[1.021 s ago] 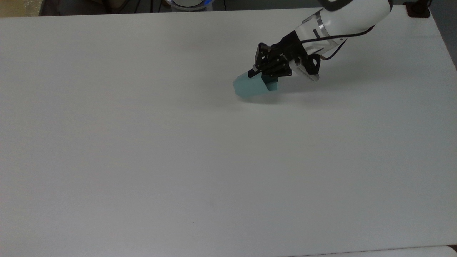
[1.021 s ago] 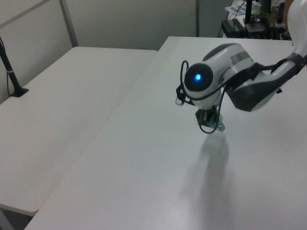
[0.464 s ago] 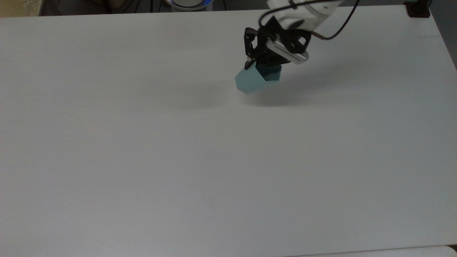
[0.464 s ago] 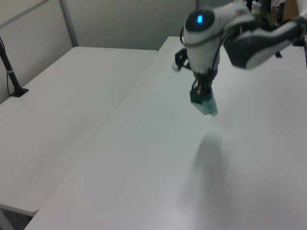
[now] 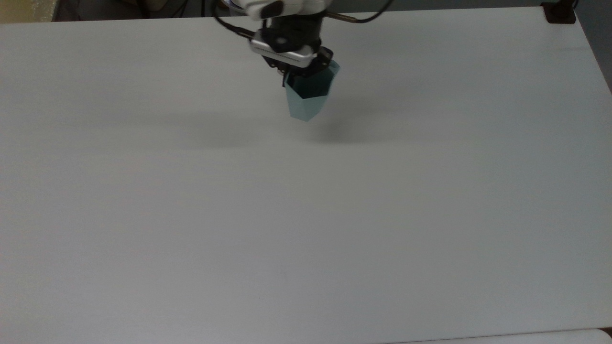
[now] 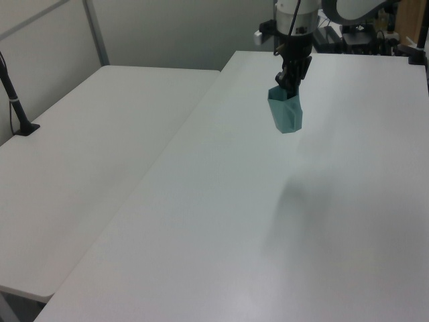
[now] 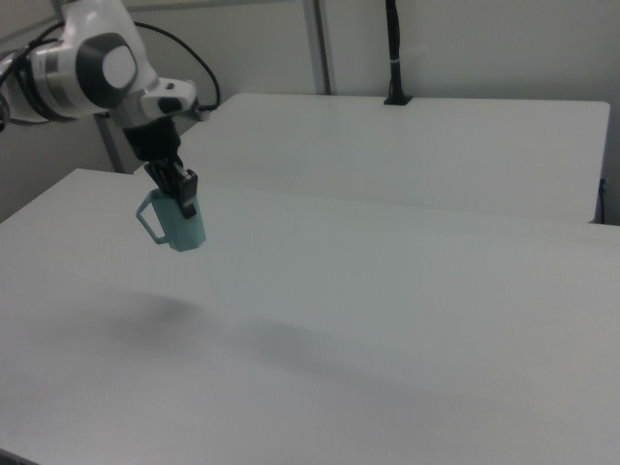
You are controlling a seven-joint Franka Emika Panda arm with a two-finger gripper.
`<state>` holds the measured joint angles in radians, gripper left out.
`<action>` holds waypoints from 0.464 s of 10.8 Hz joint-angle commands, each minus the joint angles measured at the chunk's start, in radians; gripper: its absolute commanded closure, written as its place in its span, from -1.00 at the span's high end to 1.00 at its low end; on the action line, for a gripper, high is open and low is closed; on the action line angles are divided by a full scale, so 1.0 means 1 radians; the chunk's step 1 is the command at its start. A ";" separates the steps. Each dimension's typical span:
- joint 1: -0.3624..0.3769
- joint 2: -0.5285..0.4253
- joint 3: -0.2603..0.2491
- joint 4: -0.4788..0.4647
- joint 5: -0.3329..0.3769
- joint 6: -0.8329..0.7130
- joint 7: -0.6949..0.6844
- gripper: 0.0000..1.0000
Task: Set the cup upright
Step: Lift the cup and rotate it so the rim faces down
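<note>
- Hanging in mid-air above the table (image 5: 191,215), clear of the surface, with a soft shadow on the tabletop below and to the top view's right: cup (image 5: 307,98), pale teal and faceted.
- Pinching the cup at its rim: gripper (image 5: 306,71), black fingers (image 7: 183,189) closed on the wall, one inside the mouth and one outside.
- Carried nearly upright now, mouth up and narrower base down, leaning a little; small angular handle sticking out to the right view's left.
- Tipped much further over a second ago, lying low against the table under a slanted gripper; half a second ago, raised partway and still tilted.
- Shifted since then toward the top view's left and upper edge, higher off the table than before.
- Swung round as well: arm (image 5: 282,19), earlier reaching in from the top view's upper right, now coming down from the top edge almost straight over the cup.
- Seen in the left view near the far end of the table, cup (image 6: 285,113) dangling below the gripper (image 6: 289,84).
- Seen in the right view toward the left side, cup (image 7: 177,221) under the gripper (image 7: 181,196), with a second white table (image 7: 436,145) behind.
</note>
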<state>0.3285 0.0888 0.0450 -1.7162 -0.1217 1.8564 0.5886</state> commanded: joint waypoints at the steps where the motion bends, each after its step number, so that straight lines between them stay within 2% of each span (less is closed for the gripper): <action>1: -0.072 -0.194 -0.049 -0.291 0.128 0.188 -0.125 -1.00; 3: -0.066 -0.219 -0.138 -0.391 0.143 0.289 -0.170 -1.00; 5: -0.065 -0.192 -0.198 -0.465 0.178 0.429 -0.185 -1.00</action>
<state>0.2507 -0.0886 -0.0964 -2.0746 0.0024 2.1377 0.4361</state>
